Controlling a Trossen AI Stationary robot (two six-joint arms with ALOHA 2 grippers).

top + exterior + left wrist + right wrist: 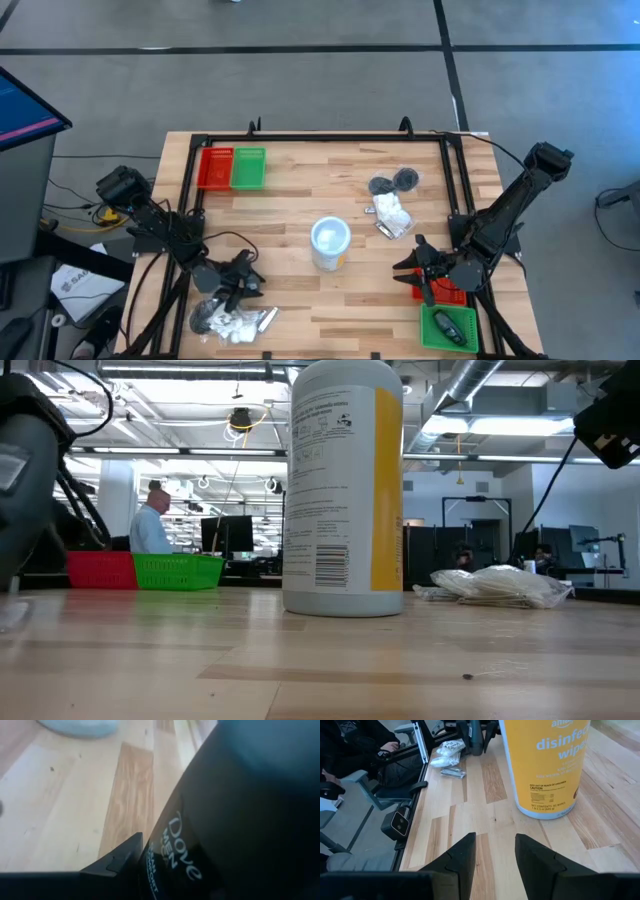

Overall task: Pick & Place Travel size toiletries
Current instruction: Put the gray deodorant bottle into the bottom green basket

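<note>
My left gripper point(243, 287) is at the near left, just above a heap of travel size toiletries point(232, 322) made of white sachets, a silvery tube and dark round pieces. It is shut on a dark piece printed "Dove Men" point(235, 820), which fills its wrist view. More sachets point(392, 212) and dark round pieces point(394, 182) lie on the table at the far right. My right gripper point(495, 862) hovers open over bare wood at the near right, nothing between its fingers. My left gripper has the dark Dove Men piece against its one visible finger point(120, 862), by the printed label point(172, 852). The piece hides the other finger and the place of contact. The fingers slant downward. Whether the piece is clear of the table cannot be told.
A tall white canister with a yellow label point(330, 243) stands mid-table. A red tray point(214, 168) and a green tray point(249, 168) sit at the far left; another red tray point(447, 293) and a green tray point(449, 328) sit at the near right. Black rails point(320, 137) frame the table.
</note>
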